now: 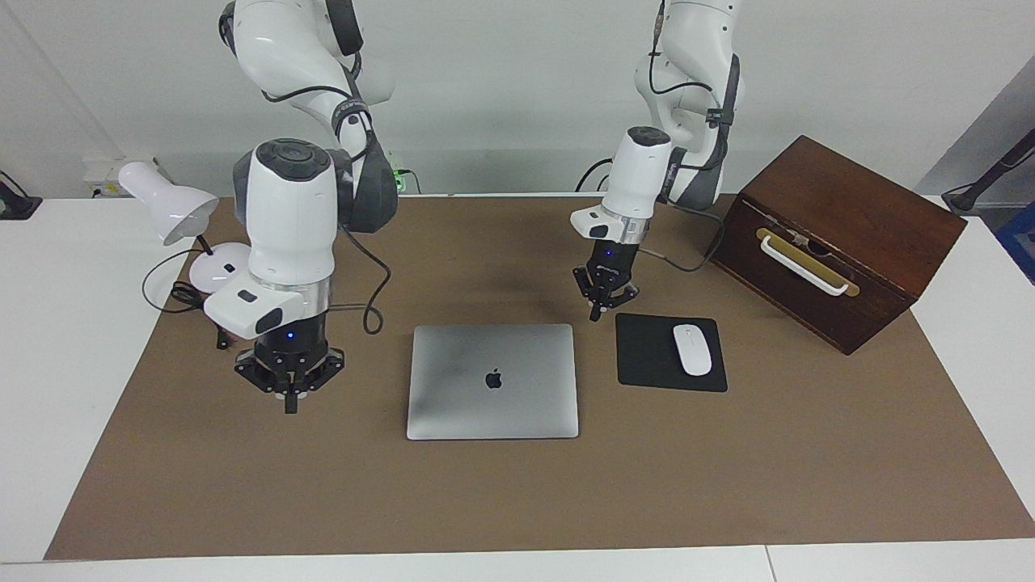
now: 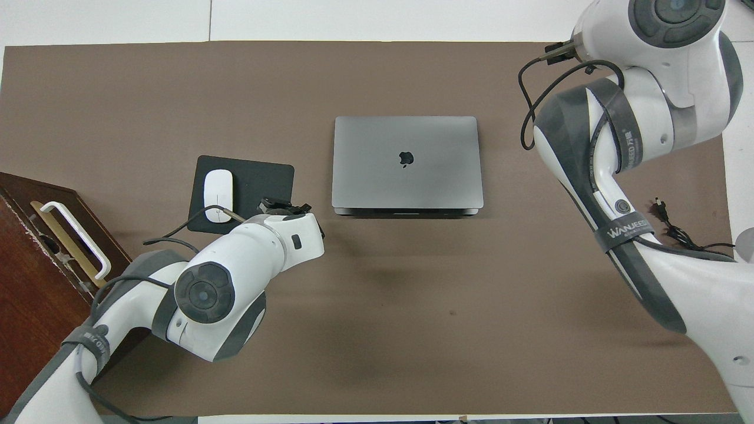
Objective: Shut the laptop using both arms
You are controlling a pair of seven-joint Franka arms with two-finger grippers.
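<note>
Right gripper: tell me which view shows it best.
The facing view: the right gripper hangs in full sight over the brown mat, fingers together, apart from the laptop. The overhead view hides it under the arm's own wrist.

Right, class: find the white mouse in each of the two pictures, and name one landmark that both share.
Facing view: the mouse lies on the black mouse pad, beside the closed laptop, toward the left arm's end of the table.
Overhead view: the mouse lies on the mouse pad, between the laptop and the wooden box.
Shared landmark: the laptop's apple logo.
</note>
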